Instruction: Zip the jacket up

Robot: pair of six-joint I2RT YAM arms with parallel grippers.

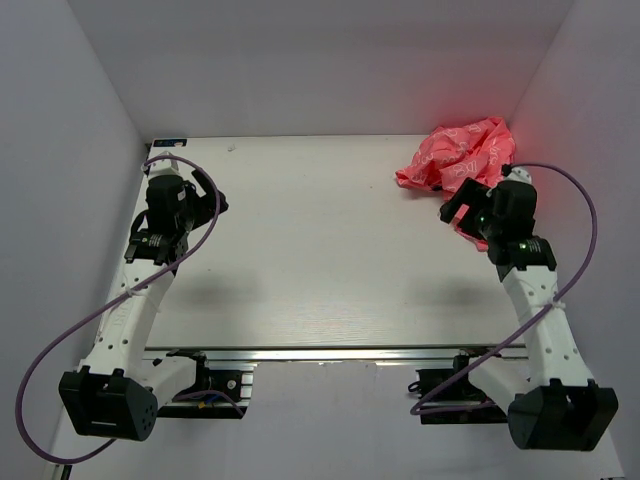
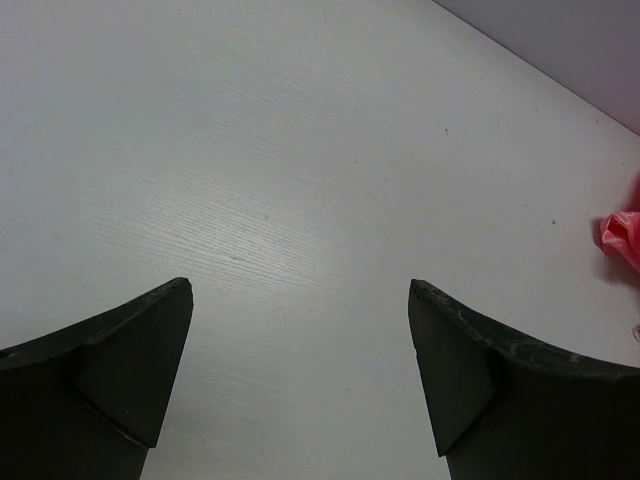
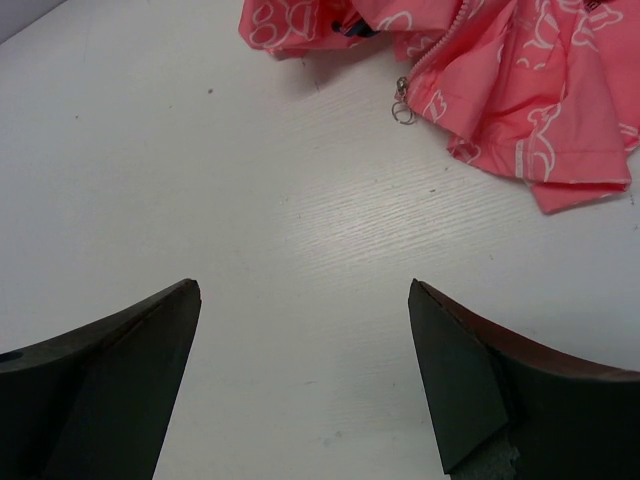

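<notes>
At the far right corner of the table (image 1: 320, 260), the jacket (image 1: 462, 150) lies crumpled, just ahead of the right claw (image 3: 300, 290). This claw is wide open and empty. Well apart from the jacket, the left claw (image 2: 300, 285) is open and empty too.

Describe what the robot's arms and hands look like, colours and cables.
The left arm and right arm have white links with black joints and bases. A purple cable loops along each. The left hand and right hand have dark wedge-shaped fingers.
</notes>
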